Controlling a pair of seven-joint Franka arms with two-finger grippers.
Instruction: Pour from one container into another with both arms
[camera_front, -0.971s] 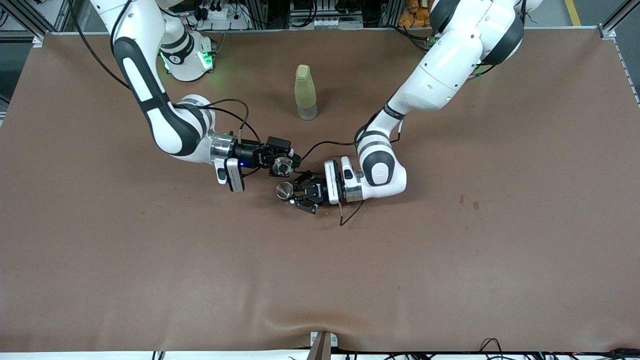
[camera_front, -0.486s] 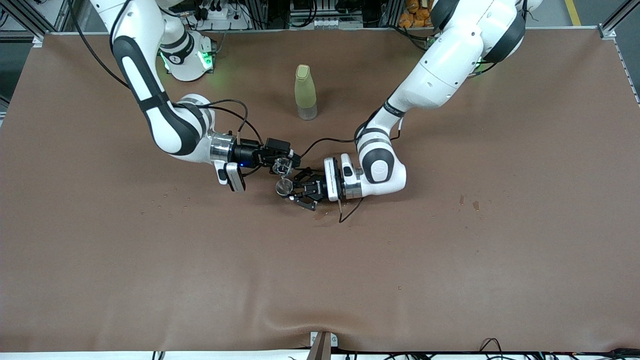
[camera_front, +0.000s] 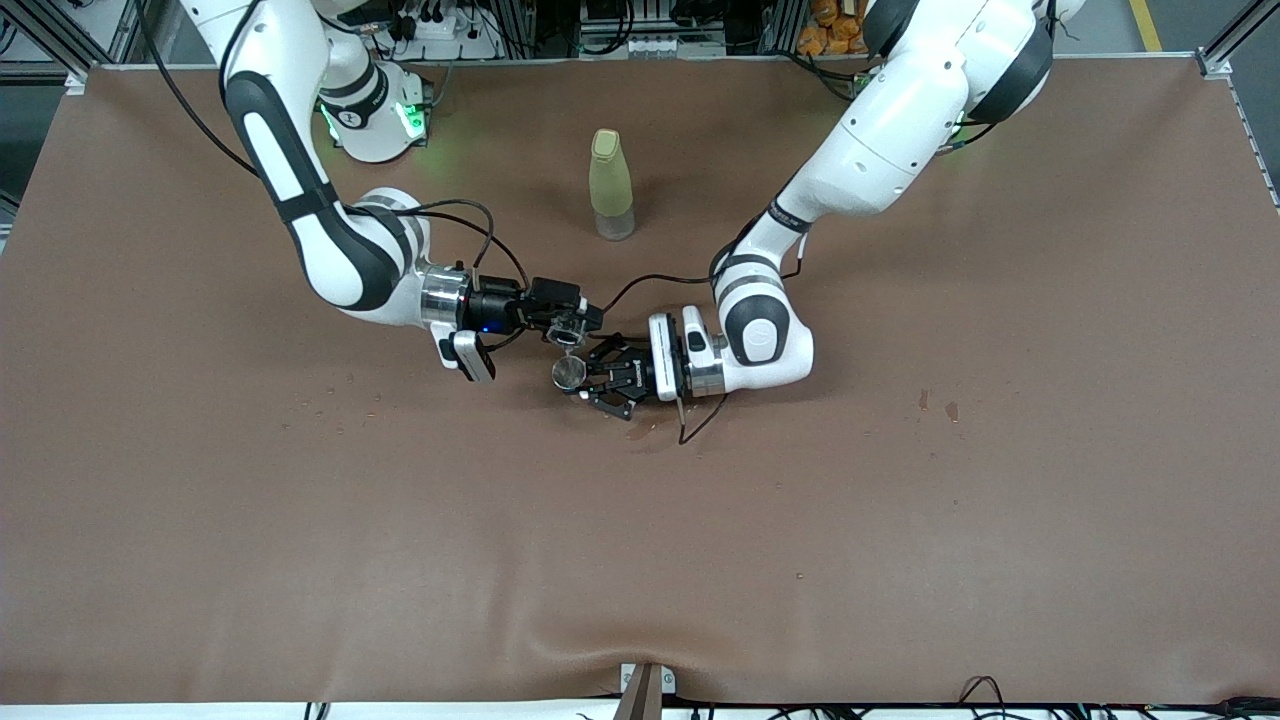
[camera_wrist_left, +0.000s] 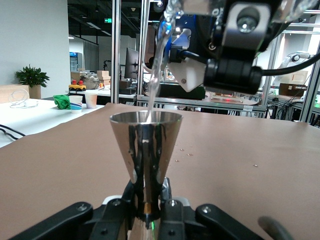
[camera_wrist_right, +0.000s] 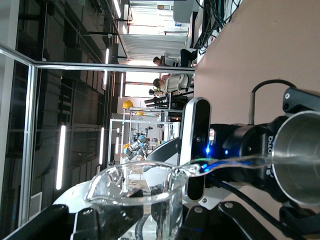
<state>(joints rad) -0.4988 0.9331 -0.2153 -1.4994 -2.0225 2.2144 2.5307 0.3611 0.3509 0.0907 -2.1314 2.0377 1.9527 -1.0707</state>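
Over brown table (camera_front: 900, 520), wrist-only clear stream (camera_wrist_left: 154, 75) from right-pincer (camera_front: 572, 325)-gripped glass cup (camera_wrist_right: 140, 200) into left-pincer (camera_front: 585, 378)-clamped metal cup (camera_wrist_left: 145, 150).

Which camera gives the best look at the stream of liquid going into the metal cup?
The left wrist view: the stream falls from the tilted glass cup into the metal cup, upright and centred. The right wrist view shows it sideways, reaching the rim. In the front view it is too fine to see.
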